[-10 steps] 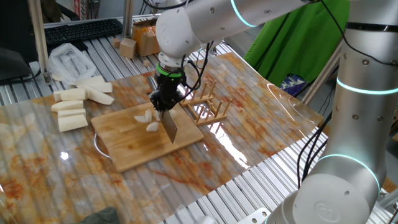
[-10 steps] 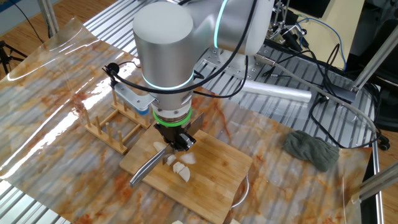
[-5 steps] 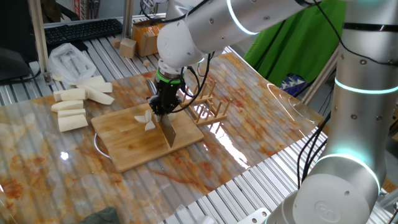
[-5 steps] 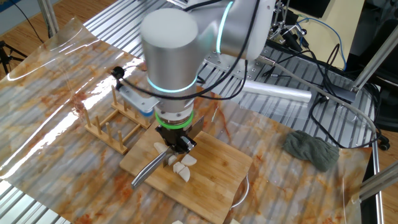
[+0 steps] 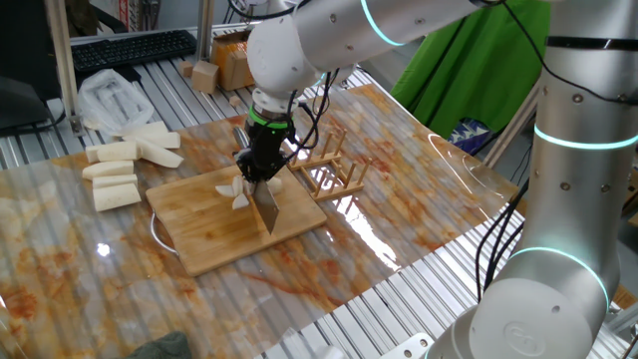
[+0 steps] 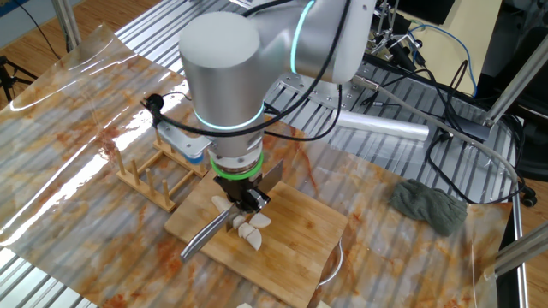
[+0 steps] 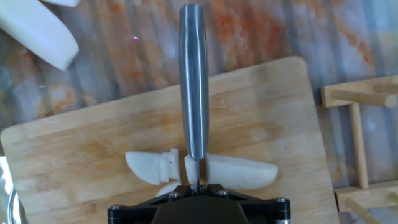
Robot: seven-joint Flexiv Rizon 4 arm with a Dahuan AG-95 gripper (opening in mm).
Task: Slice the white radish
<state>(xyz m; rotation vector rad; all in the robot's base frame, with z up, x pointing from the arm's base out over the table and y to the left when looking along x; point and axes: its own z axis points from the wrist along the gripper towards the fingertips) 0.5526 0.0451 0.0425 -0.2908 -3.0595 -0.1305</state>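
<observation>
**Several loose slices crowd the blade**

Several creamy-white radish pieces (image 7: pixel 205 171) lie mid-board on the bamboo cutting board (image 5: pixel 199 244). The pincer (image 6: pixel 244 201), clamped on the steel knife (image 7: pixel 194 87), could skid on them. The wooden rack (image 5: pixel 334 170) stands close on the right; the board's near end offers room.

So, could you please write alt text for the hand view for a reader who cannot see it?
Looking straight down from the end effector, a steel knife stands between pieces of white radish on a wooden cutting board. A wooden rack sits at the right edge, and a larger radish stick lies top left.
</observation>
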